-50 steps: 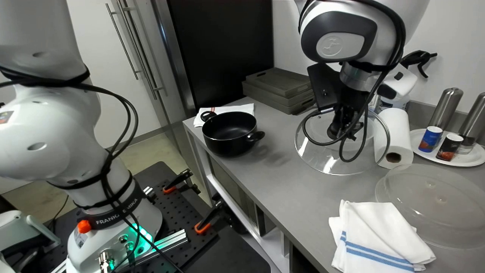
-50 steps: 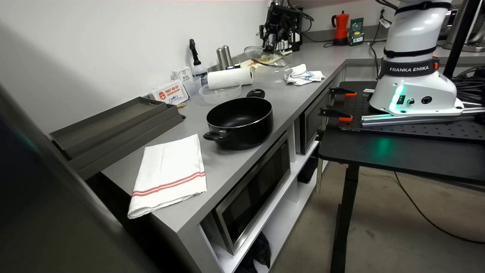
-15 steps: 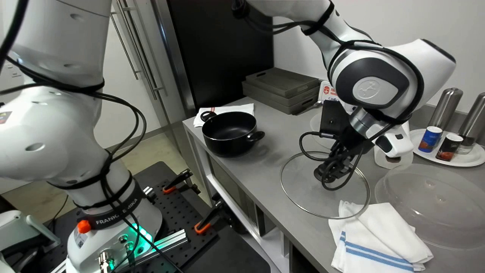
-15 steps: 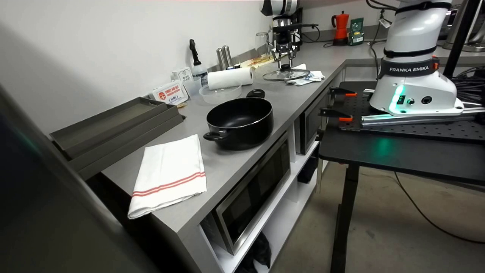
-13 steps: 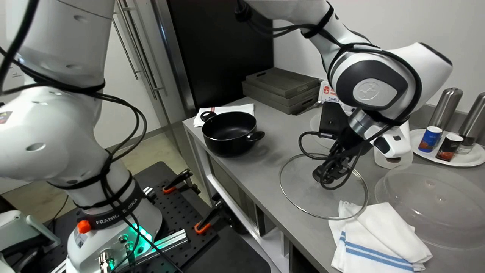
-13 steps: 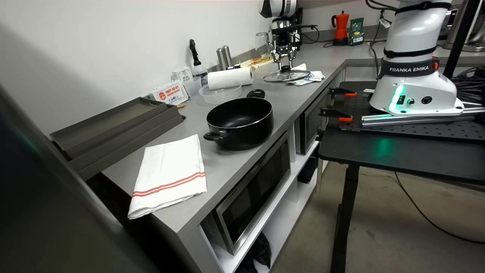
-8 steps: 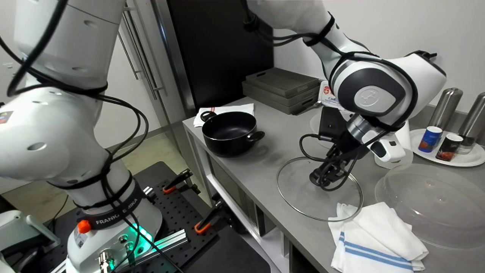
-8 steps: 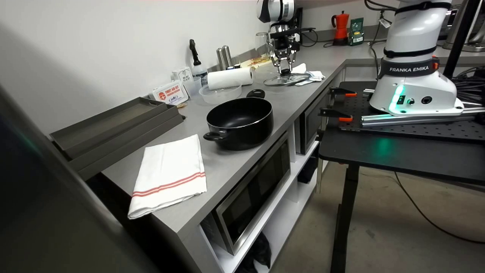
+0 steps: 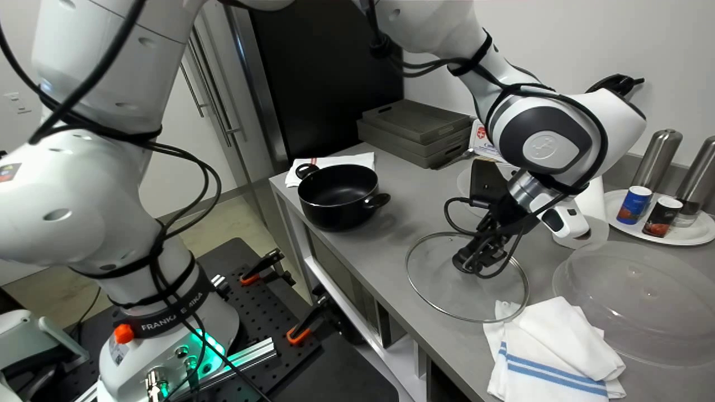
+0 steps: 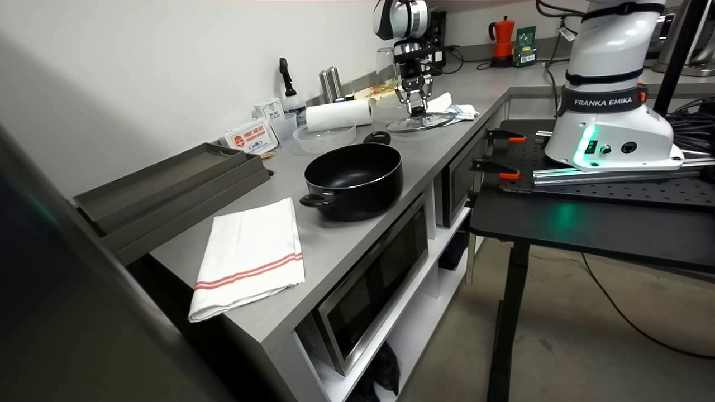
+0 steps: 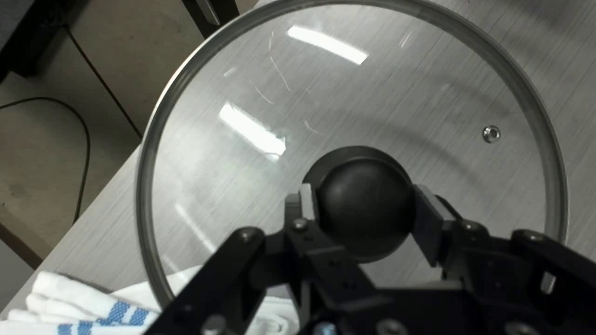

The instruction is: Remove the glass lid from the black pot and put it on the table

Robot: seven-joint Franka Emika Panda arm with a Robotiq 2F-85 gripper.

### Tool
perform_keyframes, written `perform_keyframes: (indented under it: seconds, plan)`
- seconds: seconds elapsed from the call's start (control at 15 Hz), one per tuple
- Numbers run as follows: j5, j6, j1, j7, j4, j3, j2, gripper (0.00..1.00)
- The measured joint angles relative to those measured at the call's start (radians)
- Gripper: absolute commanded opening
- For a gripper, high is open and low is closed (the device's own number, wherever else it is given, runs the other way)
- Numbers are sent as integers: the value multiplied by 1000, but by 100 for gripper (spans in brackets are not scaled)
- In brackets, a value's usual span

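Pointing its knob [image 11: 365,200] up, the glass lid [image 11: 349,130] is nearly level.

Black pot [image 10: 353,181], grey worktop [image 9: 385,257], clear glass lid [image 9: 461,293] with black knob [image 11: 365,204], white blue-striped towel [image 9: 553,349], white red-striped towel [image 10: 251,254]

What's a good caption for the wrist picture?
The gripper holds the glass lid by its black knob; blue-striped towel at bottom left.

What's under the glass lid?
In the wrist view, through the lid: grey table and part of the blue-striped towel. Whatever sits directly below its knob and the jaws is covered.
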Motion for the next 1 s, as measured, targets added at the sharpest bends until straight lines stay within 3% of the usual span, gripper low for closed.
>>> perform_keyframes:
  seconds: [0.07, 0.2, 0.33, 0.53, 1.0]
  plan:
    - [0, -6, 0, 0, 7, 0, 7, 45]
    - [0, -17, 0, 2, 17, 0, 17, 49]
    - [-1, -26, 0, 6, 26, 0, 23, 75]
    - [-1, -51, 0, 15, 42, 0, 30, 98]
    - [-1, -90, 0, 19, 61, 0, 30, 100]
